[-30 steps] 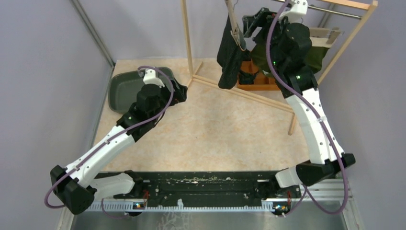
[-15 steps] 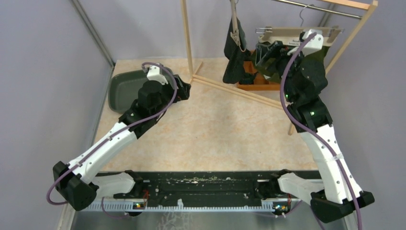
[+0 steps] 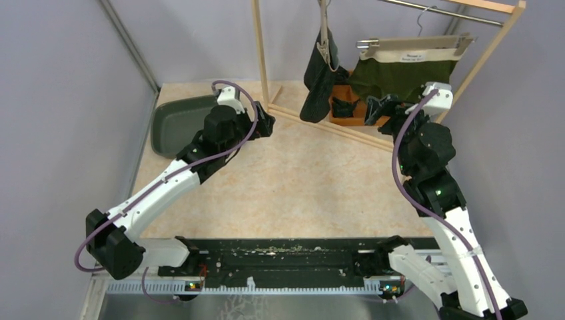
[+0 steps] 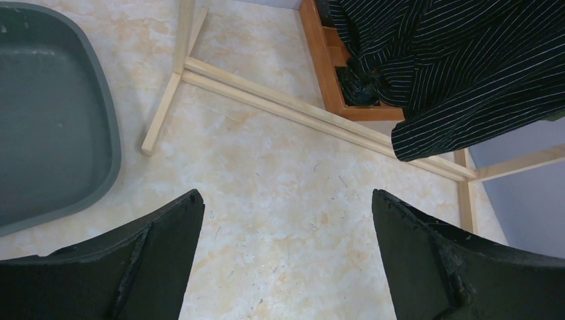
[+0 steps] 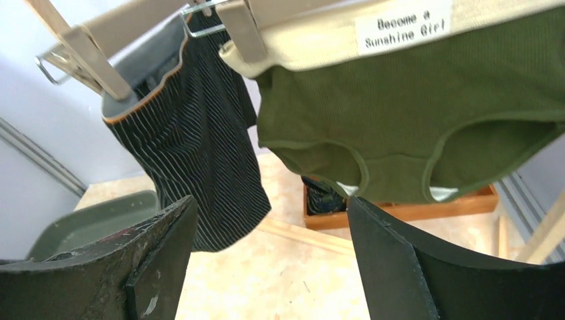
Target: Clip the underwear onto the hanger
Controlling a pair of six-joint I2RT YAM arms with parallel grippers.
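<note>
Black striped underwear (image 3: 318, 73) hangs bunched from a clip of a tilted wooden hanger (image 3: 324, 33) on the rack; it also shows in the right wrist view (image 5: 200, 153) and the left wrist view (image 4: 460, 67). Green underwear (image 3: 406, 73) hangs flat, clipped to a second wooden hanger (image 3: 413, 45); its white waistband label shows in the right wrist view (image 5: 413, 127). My right gripper (image 3: 380, 105) is open and empty, below and in front of both garments (image 5: 270, 200). My left gripper (image 3: 266, 123) is open and empty over the floor near the rack's base (image 4: 285, 195).
A wooden clothes rack (image 3: 263, 53) stands at the back; its base bars (image 4: 300, 113) run across the floor. An orange wooden box (image 3: 353, 110) with a dark garment sits under the rack. A grey tray (image 3: 174, 123) lies at the back left.
My right gripper has come down and back from the hangers, leaving the green underwear hanging in plain view. My left arm has reached farther toward the rack's base.
</note>
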